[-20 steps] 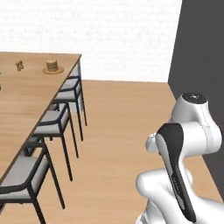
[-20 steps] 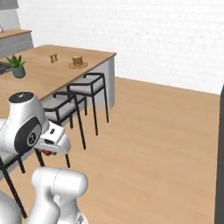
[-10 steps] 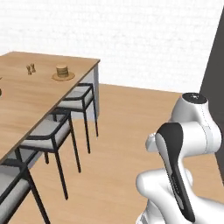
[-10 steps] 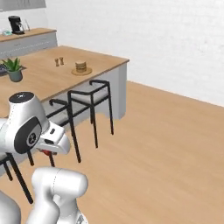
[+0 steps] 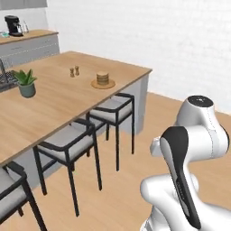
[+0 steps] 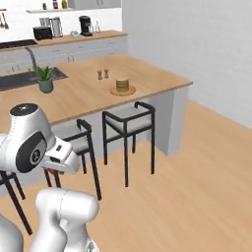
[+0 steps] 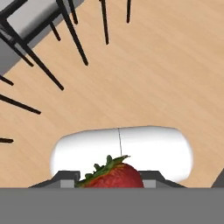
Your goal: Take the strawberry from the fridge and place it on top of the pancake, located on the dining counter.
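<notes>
In the hand view the red strawberry [image 7: 115,176] with its green leaves sits between the fingertips of my gripper [image 7: 110,180], which is shut on it, above the wooden floor. In the right base view the gripper [image 6: 55,170] hangs low beside the arm with a bit of red under it. The pancake [image 5: 103,78] [image 6: 122,84] is a small tan stack on a round wooden plate [image 5: 110,84] [image 6: 114,92], near the end of the dining counter [image 5: 58,101] [image 6: 152,78], well ahead of the gripper. The fridge is out of view.
Black-framed stools [image 5: 110,113] [image 6: 129,119] stand along the counter's near side. Salt and pepper shakers [image 5: 74,71] [image 6: 102,74] and a potted plant [image 5: 26,83] [image 6: 45,78] share the countertop. A wall counter with a coffee maker [image 6: 85,24] lies beyond. Open wooden floor [image 6: 197,172] extends right.
The whole picture has shifted as the base moved: the dining counter and stools now appear closer and further right. The strawberry stays in the shut gripper.
</notes>
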Robot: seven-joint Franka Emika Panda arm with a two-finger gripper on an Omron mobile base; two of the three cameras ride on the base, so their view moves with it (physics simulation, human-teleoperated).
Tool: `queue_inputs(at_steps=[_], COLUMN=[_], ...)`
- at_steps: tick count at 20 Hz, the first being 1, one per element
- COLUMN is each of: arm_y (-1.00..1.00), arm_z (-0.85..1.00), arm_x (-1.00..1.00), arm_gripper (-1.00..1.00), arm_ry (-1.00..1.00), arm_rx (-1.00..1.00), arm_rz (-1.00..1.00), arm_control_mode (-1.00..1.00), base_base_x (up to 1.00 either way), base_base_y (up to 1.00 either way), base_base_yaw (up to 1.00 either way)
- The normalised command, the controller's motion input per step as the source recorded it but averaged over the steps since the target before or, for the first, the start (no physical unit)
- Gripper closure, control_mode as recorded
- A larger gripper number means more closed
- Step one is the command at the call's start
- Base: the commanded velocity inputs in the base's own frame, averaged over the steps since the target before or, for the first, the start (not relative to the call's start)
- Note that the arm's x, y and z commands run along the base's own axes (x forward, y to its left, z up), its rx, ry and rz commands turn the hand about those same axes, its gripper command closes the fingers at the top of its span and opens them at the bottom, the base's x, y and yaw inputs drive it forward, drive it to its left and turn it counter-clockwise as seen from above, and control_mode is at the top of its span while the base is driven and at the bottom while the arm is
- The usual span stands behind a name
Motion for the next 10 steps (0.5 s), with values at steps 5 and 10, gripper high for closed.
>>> queue_inputs(at_steps=[5,10], arm_y=[0.00,0.00], arm_z=[0.00,0.00], arm_x=[0.00,0.00], arm_gripper=[1.00,1.00], arm_ry=[0.00,0.00], arm_rx=[0.00,0.00], arm_rz=[0.00,0.00], arm_control_mode=[1.00,1.00], base_base_x=[0.99,0.63], base_base_y=[-0.93,-1.00], base_base_yaw=[0.53,0.44])
